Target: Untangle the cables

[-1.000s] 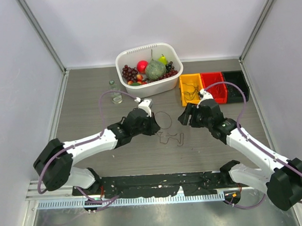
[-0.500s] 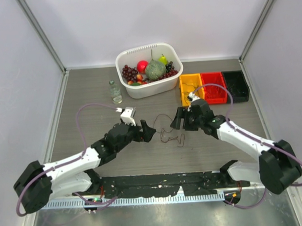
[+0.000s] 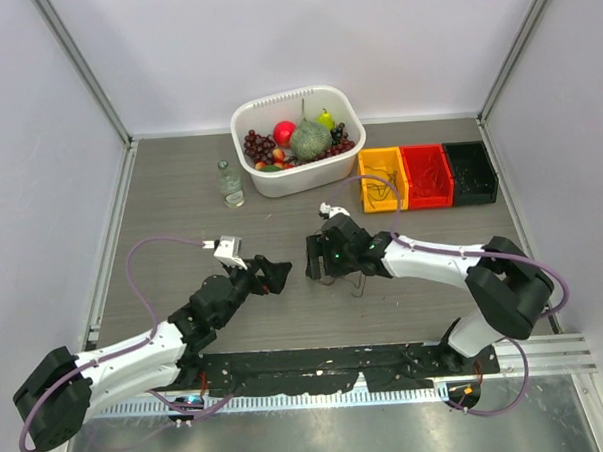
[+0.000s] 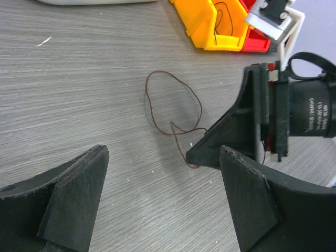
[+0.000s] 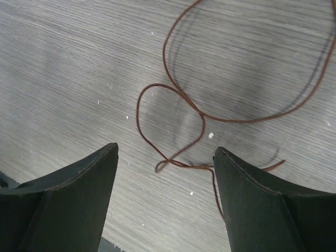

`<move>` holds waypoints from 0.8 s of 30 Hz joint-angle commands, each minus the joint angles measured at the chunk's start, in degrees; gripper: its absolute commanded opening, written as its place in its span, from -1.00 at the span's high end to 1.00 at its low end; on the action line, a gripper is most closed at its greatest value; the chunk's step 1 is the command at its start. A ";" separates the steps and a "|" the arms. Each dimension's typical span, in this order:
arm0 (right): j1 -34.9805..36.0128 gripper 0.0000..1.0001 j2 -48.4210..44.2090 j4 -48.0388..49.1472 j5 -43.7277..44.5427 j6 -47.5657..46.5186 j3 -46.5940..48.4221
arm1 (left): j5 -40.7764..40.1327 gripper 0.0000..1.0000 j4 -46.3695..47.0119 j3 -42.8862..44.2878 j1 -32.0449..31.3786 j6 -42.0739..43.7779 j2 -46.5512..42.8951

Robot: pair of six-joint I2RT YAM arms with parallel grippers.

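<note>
Cable [image 5: 195,110] loose on table [image 3: 181,211], right gripper [image 5: 165,152] wide open above it, left gripper [image 4: 163,157] wide open nearby, both empty.

lost loops of the cables [image 5: 181,95] past the right wrist view's top and right edges; hidden partly beneath the right gripper [image 3: 319,265] from above; looked too fine there to separate strands.

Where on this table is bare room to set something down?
Bare table lies left of the glass bottle, toward the wall, and between the red bin and the right arm. The centre is crowded: the left end effector and right end effector sit at the red cable.
</note>
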 commanded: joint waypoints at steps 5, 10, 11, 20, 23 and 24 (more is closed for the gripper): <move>4.74 -0.52 5.08 1.70 11.78 0.69 6.03 | -0.63 -0.79 6.47 0.80 0.23 0.08 1.16; 6.50 -0.18 8.33 0.37 12.75 1.14 8.23 | -0.63 -0.79 6.73 0.72 0.23 0.08 1.34; 6.59 -0.06 8.94 0.20 12.58 1.22 8.32 | -0.63 -0.79 6.73 0.72 0.23 0.08 1.34; 6.68 0.68 8.51 0.46 12.75 0.96 8.15 | -0.20 -0.78 7.00 0.89 0.23 0.08 1.95; 6.76 0.99 7.99 0.29 12.92 0.35 8.76 | -0.02 -0.78 7.17 0.89 0.23 0.08 1.95; 6.76 0.99 7.02 0.02 13.28 0.08 8.76 | -0.02 -0.78 7.09 0.89 0.23 0.17 2.04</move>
